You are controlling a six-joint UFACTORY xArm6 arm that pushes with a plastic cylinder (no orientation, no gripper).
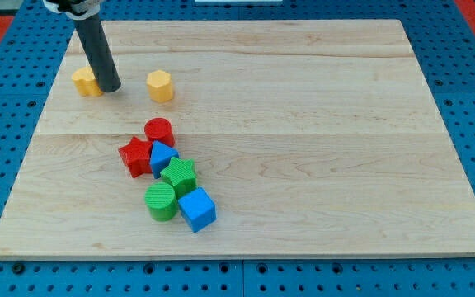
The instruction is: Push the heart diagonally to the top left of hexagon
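Note:
A yellow heart point(84, 81) lies near the board's upper left, partly hidden behind my rod. A yellow hexagon point(160, 85) sits to its right, about level with it. My tip point(110, 87) rests on the board right against the heart's right side, between the heart and the hexagon, and apart from the hexagon.
A cluster lies below the hexagon: a red cylinder point(159, 131), a red star point(136, 156), a blue block point(162, 156), a green star point(179, 175), a green cylinder point(161, 201) and a blue cube point(196, 209). The wooden board point(320, 124) lies on a blue pegboard.

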